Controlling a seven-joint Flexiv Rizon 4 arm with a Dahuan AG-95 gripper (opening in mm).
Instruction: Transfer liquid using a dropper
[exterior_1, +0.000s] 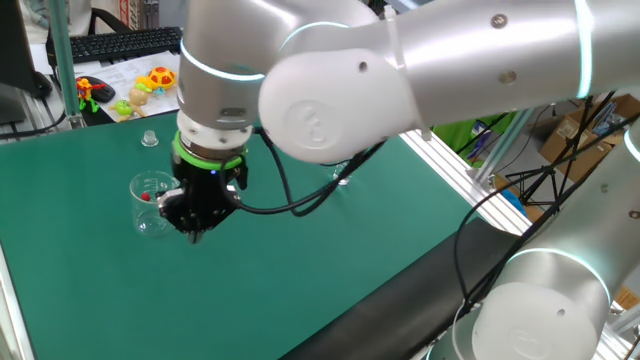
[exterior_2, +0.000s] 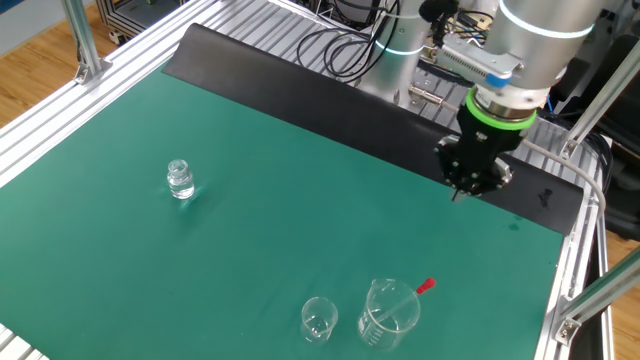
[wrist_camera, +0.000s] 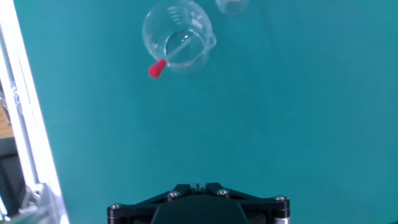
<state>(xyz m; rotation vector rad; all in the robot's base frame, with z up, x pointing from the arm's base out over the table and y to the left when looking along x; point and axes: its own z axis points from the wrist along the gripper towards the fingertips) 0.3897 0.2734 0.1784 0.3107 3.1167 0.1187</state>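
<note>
On the green desk (exterior_2: 300, 180), going left to right in the other fixed view, a small clear vial (exterior_2: 180, 180) stands alone far left; a small beaker (exterior_2: 318, 319) sits near the front edge, and just beside it a larger beaker (exterior_2: 390, 311) holds the dropper (exterior_2: 400, 300), leaning with its red end (exterior_2: 427, 286) over the rim. The tool (exterior_2: 458, 193) hangs well apart, holding nothing; its fingers are together

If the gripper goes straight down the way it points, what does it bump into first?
Probably just the bare green mat. The gripper points straight down, and the beaker holding the dropper sits off to the side, not under it.
</note>
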